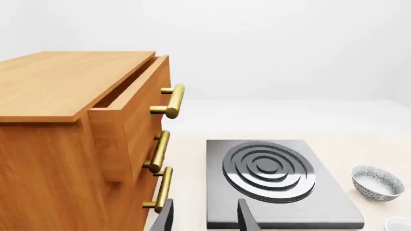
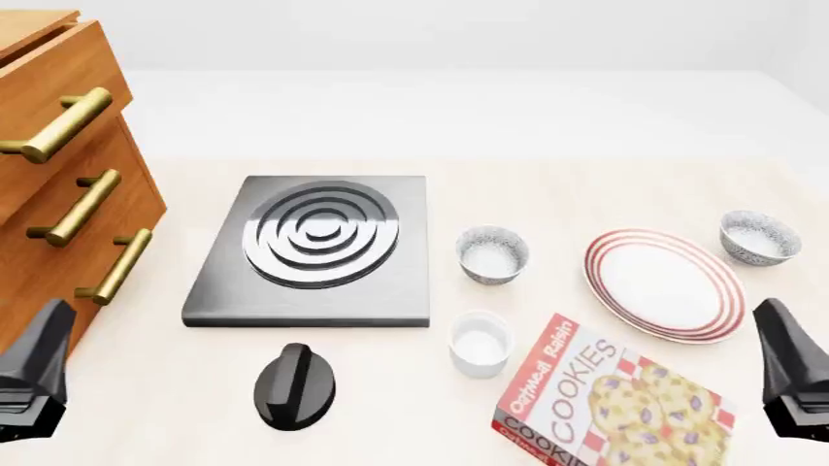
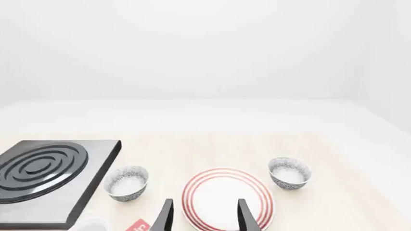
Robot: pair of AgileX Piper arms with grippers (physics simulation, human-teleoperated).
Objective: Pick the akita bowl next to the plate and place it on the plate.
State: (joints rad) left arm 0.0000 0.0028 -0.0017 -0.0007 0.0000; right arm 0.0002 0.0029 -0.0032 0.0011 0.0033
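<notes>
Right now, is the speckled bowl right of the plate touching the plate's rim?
Apart. The front view shows bare table between the akita bowl and the plate; the right wrist view shows the same gap.

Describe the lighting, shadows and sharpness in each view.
Front view: even, diffuse light; the plate and cookie box cast only faint soft shadows, all sharp. Left wrist view: gentle sheen on the burner rings and brass handles, no blur. Right wrist view: pale washed-out background, bowls crisp, no distortion.
</notes>
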